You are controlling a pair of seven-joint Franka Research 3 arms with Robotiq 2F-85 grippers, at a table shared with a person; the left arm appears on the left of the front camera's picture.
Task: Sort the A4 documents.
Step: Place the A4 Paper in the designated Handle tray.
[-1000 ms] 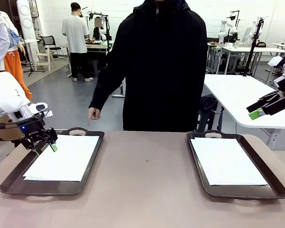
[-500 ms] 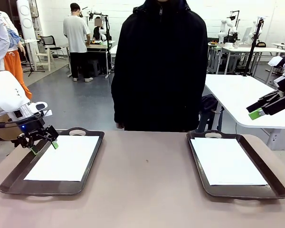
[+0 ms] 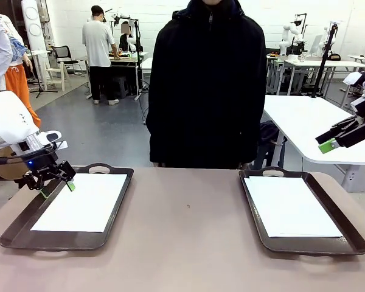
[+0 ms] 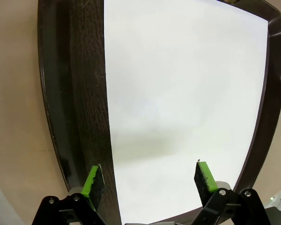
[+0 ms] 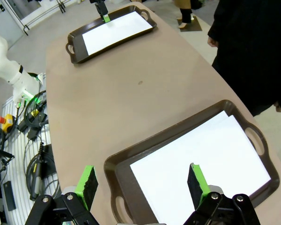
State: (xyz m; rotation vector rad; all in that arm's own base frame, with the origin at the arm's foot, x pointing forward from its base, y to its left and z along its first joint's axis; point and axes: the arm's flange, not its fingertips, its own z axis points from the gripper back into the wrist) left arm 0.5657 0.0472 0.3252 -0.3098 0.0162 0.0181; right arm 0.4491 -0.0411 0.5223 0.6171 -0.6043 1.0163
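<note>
Trays first, from the front view: I count two dark brown ones, the left tray [image 3: 12, 234] at about eight o'clock on the table [image 3: 188, 243] and the right tray [image 3: 353, 240] at about four, well apart, each with white paper lying flat inside; I can't tell whether either holds one sheet or a stack. The left paper [image 3: 82, 204] sits square in its tray, and my left gripper [image 3: 56, 185] hangs over that sheet's ten o'clock corner, jaws spread, gripping nothing. My right gripper [image 3: 331, 141] floats high at three o'clock, clear of the right paper [image 3: 289, 207], and looks empty. A person in a dark jacket [image 3: 207, 85] stands at twelve o'clock, behind the far edge. Switching to the left wrist view: the green pads [image 4: 92, 183] stand wide apart, one over the bare tray floor, the other over the sheet, so they straddle the left paper's [image 4: 182, 93] long edge. My judgement: to lift a sheet cleanly I should come down with one pad just outside that edge, slide under, and pinch only the top sheet without creasing it. Right wrist view now: the right gripper's [image 5: 143, 180] fingers are spread over the right tray's [image 5: 117, 166] near corner, paper [image 5: 201, 159] untouched, and the left tray [image 5: 75, 51] sits off at eleven o'clock.
</note>
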